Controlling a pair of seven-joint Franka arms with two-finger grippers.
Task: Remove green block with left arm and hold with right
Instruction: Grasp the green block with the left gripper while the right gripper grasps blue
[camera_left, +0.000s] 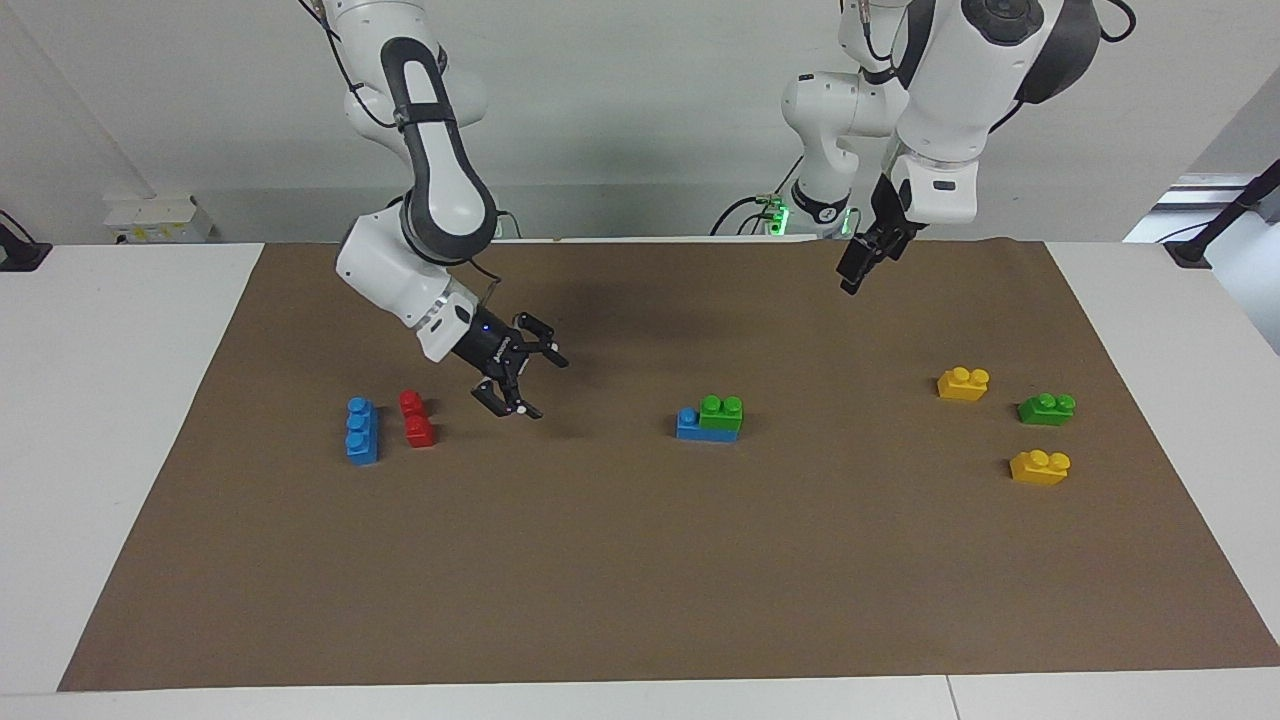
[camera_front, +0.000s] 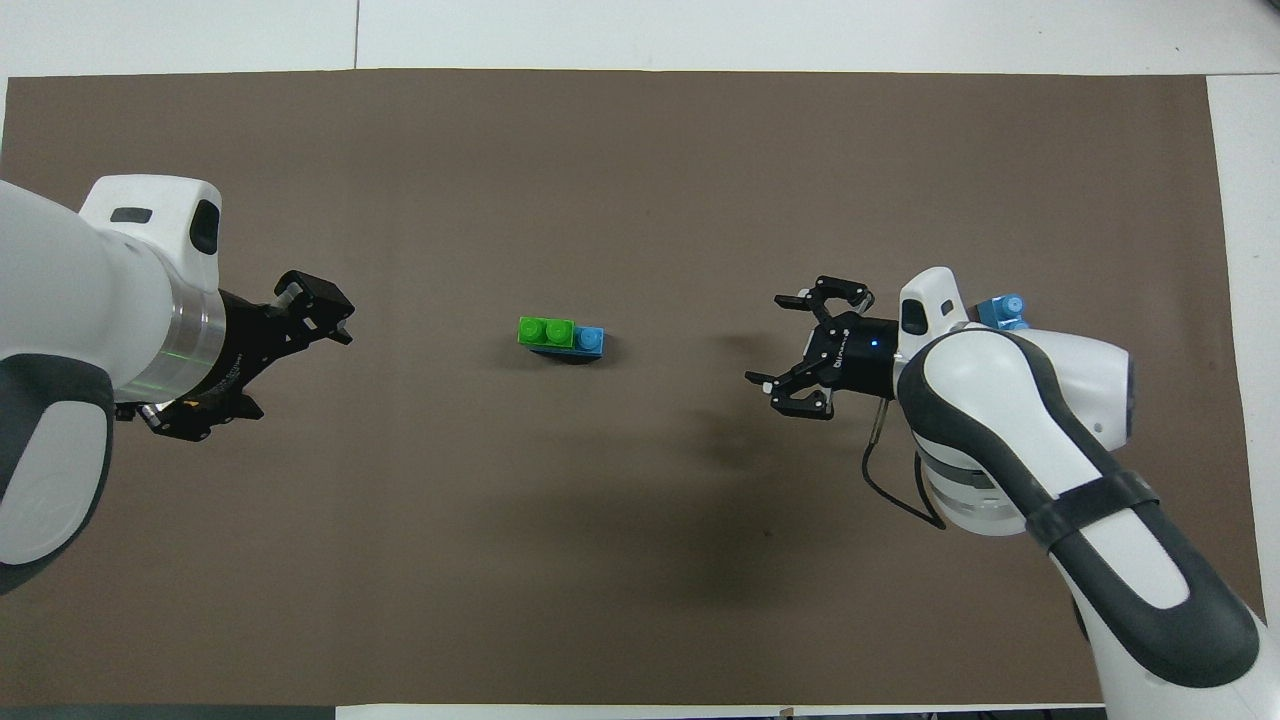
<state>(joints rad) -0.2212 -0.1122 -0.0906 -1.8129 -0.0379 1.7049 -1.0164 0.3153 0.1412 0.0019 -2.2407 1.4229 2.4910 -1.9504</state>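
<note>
two yellow bricks (camera_left: 963, 384), spare green brick (camera_left: 1047, 409), red brick (camera_left: 416, 419)

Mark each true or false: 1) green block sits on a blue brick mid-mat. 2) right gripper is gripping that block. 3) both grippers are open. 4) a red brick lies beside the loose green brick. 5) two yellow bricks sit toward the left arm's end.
1) True: the green block is seated on the blue brick.
2) False: the right gripper is apart from it, holding nothing.
3) True: the left gripper is open too, raised over the mat.
4) False: the red brick lies beside the loose blue brick; the loose green brick is at the left arm's end.
5) True: yellow bricks.
</note>
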